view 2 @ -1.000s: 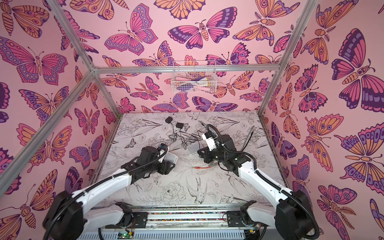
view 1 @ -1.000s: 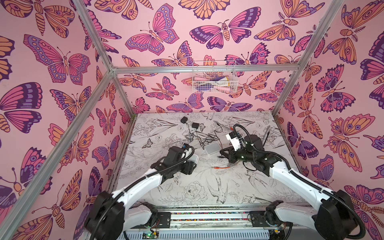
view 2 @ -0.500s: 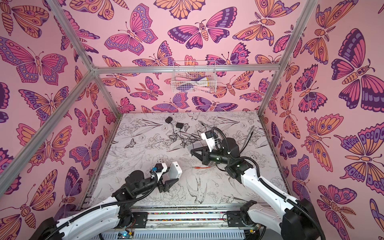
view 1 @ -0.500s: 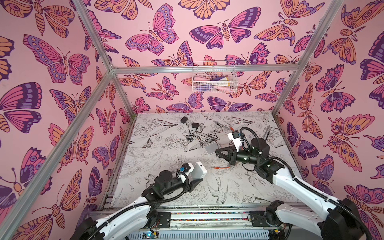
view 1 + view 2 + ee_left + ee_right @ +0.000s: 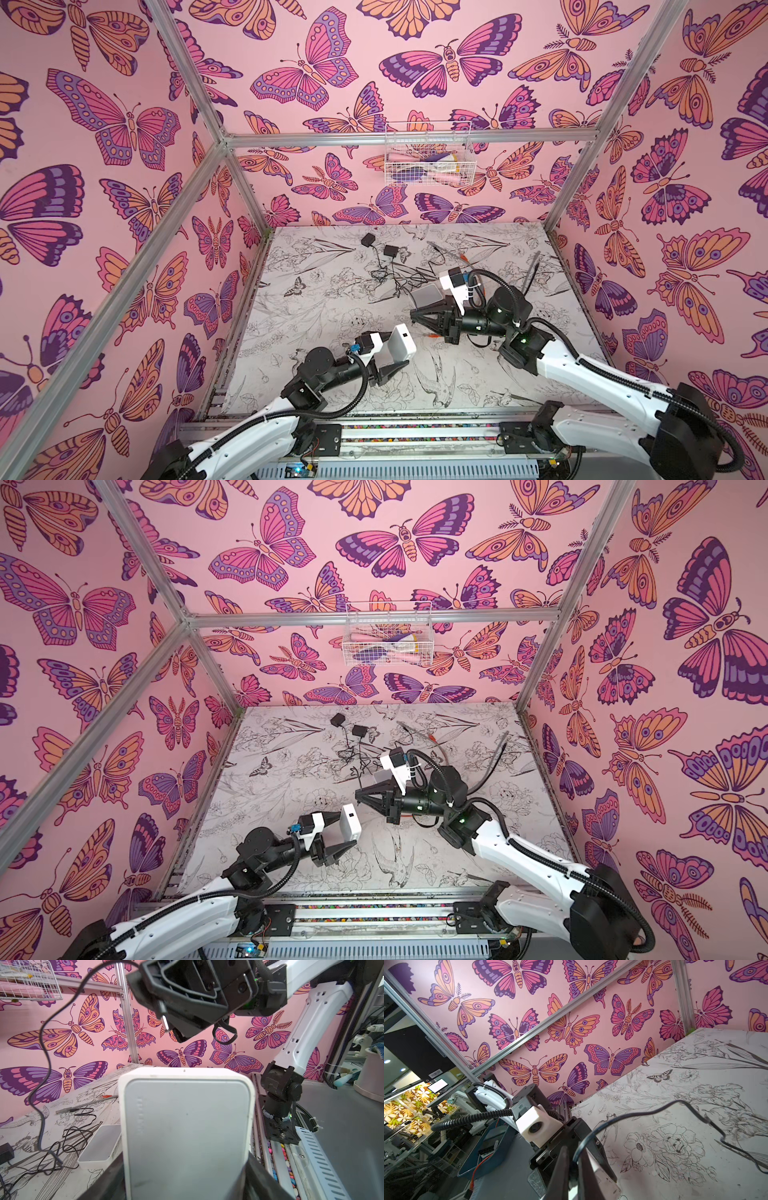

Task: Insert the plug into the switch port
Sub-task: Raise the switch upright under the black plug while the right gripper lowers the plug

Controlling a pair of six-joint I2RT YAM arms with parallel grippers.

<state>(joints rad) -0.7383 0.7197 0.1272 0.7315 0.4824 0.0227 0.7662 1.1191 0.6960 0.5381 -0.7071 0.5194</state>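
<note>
Plug (image 5: 164,1021): pinched in the right gripper (image 5: 414,315), jaws shut tight on its black body, bare metal tip poking out past the fingertips. Carried in the air above the middle of the worktop (image 5: 332,307), somewhat toward the right edge, with the black cable (image 5: 633,1114) looping away and down.

Aimed downward. The switch (image 5: 404,347) clamped in the left gripper (image 5: 344,832), jaws set wide across its flat white body, lifted clear near the front edge. Long axis of the switch running across the fingers, one narrow side turned upward. Open air between the two; no contact.

Probably the lining-up step, with insertion not yet begun. Likely a job for the right arm: a push of the plug along its own axis down into that narrow side. Dark port visible in that upward side, so that is the face to be met.

Flat near the middle of the worktop, just beyond the right gripper: a second white box (image 5: 428,296). Toward the back edge, left of middle: black adapters (image 5: 368,240) with tangled leads. On the back wall: a wire basket (image 5: 392,174) holding pink, purple and white things, too small to name.
</note>
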